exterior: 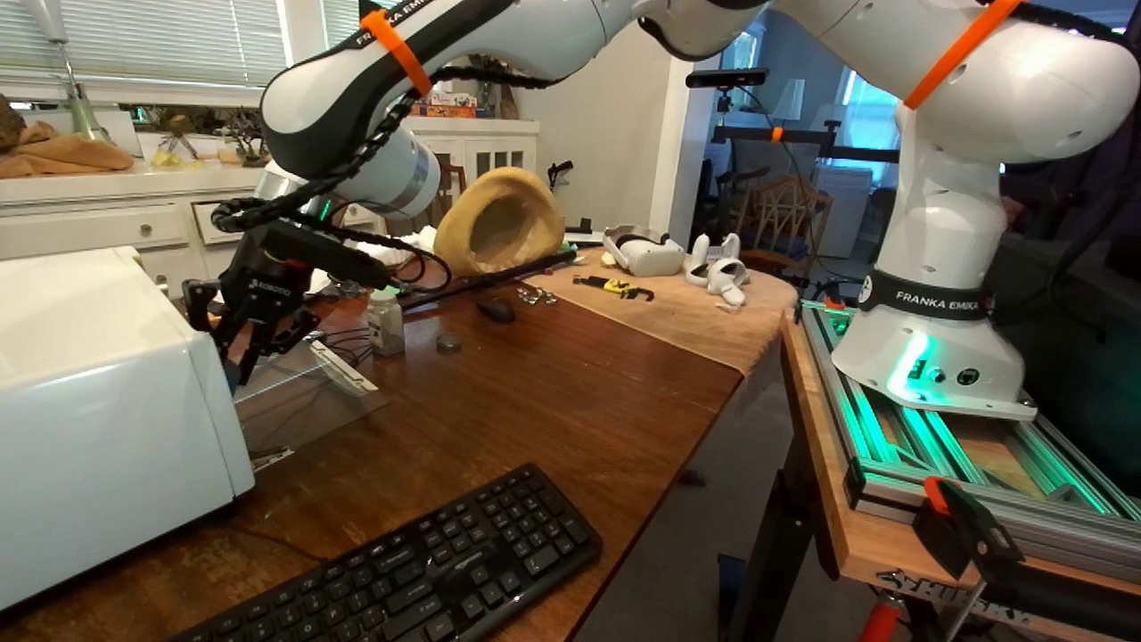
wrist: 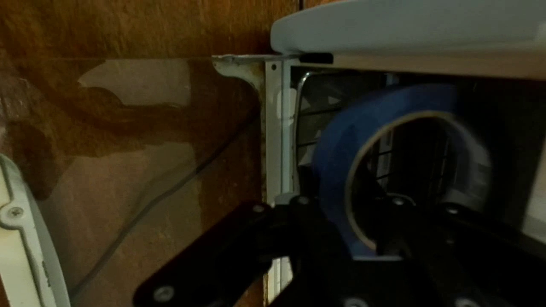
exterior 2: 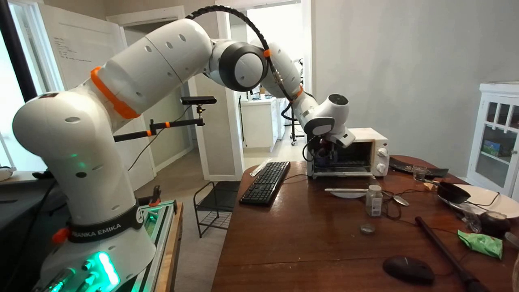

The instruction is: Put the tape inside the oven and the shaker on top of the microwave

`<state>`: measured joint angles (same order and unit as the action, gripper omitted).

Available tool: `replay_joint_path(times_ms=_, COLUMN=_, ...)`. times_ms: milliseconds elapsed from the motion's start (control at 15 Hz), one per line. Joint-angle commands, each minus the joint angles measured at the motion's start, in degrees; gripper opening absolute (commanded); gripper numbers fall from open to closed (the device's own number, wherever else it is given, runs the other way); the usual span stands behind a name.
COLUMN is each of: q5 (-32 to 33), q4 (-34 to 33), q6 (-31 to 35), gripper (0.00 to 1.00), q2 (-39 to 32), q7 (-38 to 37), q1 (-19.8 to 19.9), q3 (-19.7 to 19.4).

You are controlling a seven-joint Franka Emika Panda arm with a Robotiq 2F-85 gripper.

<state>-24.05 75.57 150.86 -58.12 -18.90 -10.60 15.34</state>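
Observation:
The blue tape roll (wrist: 337, 149) is still at my gripper (wrist: 339, 183), the fingers opening to let it go. A sliver of the tape (exterior: 233, 373) shows at the fingertips (exterior: 241, 352) in an exterior view; the oven side hides the rest. The white toaster oven (exterior: 107, 437) has its glass door (exterior: 303, 406) lowered. The tape is at the oven's open front, over the wire rack in the wrist view; how deep it is I cannot tell. The oven (exterior 2: 380, 142) also shows behind the gripper. The shaker, a clear bottle with a pale lid, stands upright on the table (exterior: 386, 325) (exterior 2: 374, 201).
A black keyboard (exterior: 428, 562) lies in front of the oven. A small round lid (exterior 2: 367, 228), a mouse (exterior 2: 408, 269), a black rod (exterior 2: 442, 247), a spoon (exterior 2: 400, 200) and cables lie near the shaker. A white plate (exterior 2: 502, 202) with a small pan (exterior 2: 453, 192) is beyond.

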Motion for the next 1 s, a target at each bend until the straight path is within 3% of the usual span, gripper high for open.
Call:
replay_joint_path(times_ms=0, q5=-1.09, q4=0.24, q6=1.55, gripper=0.62, q2=-0.36, q7=-0.09, q1=-0.32, q3=0.54)
replay_joint_path(times_ms=333, q5=-0.4, q4=1.28, q6=1.08, gripper=0.98, q2=1.14, q7=-3.12, q1=-1.07, q3=-1.87)
replay_joint_path(times_ms=667, q5=2.64, q4=0.78, q6=0.72, gripper=1.0, q2=4.91, q7=-8.47, q1=-2.31, q3=-8.37)
replay_joint_path(times_ms=933, q5=12.53, q4=-1.4, q6=-4.82, gripper=1.0, q2=6.75, q7=-19.05, q1=-8.27, q3=-21.02)
